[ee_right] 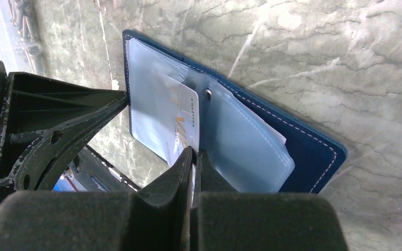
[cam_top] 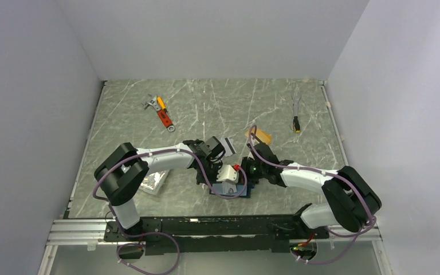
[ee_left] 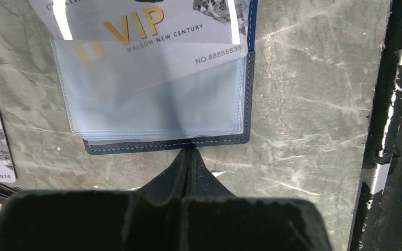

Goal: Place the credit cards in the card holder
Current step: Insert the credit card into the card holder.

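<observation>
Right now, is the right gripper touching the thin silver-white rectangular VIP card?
Touching. Right wrist view: the right gripper is shut on the silver-white VIP card, whose edge runs down between the closed jaws.

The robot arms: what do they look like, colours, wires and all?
Both the left arm and right arm have white tube segments joined by black joints, with purple cables looping alongside. The left pincer and right pincer are matte black wedges.

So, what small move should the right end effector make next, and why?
Probably slide the silver card a little deeper: the right end effector is shut on its edge, and it sits only partly inside the clear sleeve of the card holder.
</observation>
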Available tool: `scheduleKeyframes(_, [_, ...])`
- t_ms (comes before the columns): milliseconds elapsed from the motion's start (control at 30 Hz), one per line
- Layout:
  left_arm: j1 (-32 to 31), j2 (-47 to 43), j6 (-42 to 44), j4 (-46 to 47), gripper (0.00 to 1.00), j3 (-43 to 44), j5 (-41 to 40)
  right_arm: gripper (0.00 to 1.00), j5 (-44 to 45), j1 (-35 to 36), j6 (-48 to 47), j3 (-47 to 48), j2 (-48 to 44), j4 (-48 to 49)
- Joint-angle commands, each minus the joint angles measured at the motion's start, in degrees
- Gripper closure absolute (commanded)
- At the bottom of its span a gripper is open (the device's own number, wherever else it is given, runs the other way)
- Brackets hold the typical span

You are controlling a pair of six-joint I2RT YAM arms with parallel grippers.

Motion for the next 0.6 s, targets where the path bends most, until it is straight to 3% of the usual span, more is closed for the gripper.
scheduleKeyframes(0, [-1.10,2.84,1.87,-0.67,1.00,0.20,-1.07,1.00,4.92,-0.60,0.67,-2.07,-1.34,0.84])
scheduleKeyframes(567, [-2.42,3.55,1.65,-2.36,1.00,1.55,0.56,1.00,7.46,-1.73,2.29,-4.83,-2.21,4.26])
